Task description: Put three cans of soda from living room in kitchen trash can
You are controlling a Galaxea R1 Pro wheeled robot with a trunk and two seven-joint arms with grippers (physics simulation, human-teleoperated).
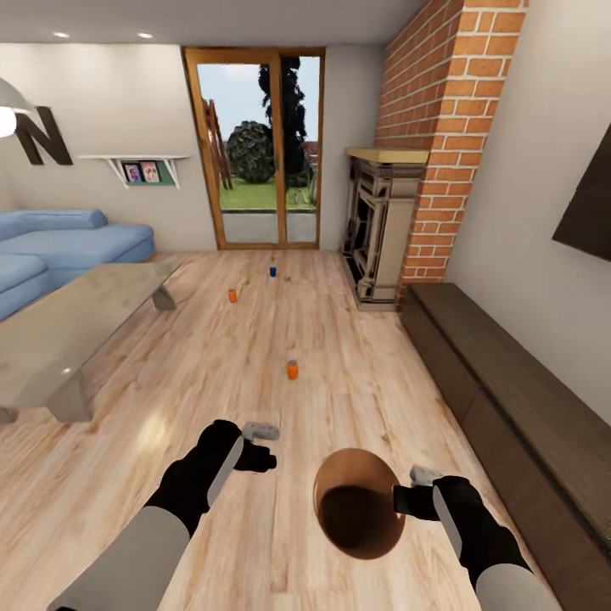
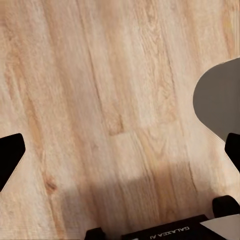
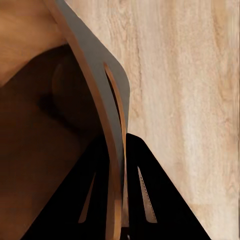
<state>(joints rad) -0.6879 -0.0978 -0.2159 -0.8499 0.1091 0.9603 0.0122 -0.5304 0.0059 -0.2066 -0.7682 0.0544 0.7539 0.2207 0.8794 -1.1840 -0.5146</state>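
Note:
Three cans of soda stand on the living room's wood floor ahead of me: an orange can [image 1: 292, 369] nearest, a second orange can [image 1: 232, 295] further left, and a dark blue can [image 1: 272, 271] near the glass doors. The copper-brown tash can [image 1: 356, 502] hangs tilted at lower right, its dark inside facing me. My right gripper [image 1: 407, 492] is shut on its rim; in the right wrist view the black fingers [image 3: 145, 190] straddle the bin's wall [image 3: 95, 75]. My left gripper [image 1: 266, 446] is open and empty over bare floor, well short of the nearest can; its fingertips [image 2: 10, 155] stand wide apart.
A long low coffee table [image 1: 59, 339] stands at left, with a blue sofa [image 1: 68, 242] behind it. An ornate fireplace [image 1: 382, 225] under the brick chimney [image 1: 441, 127] and a low dark cabinet [image 1: 509, 399] line the right wall. Open floor runs between them toward the glass doors [image 1: 255, 153].

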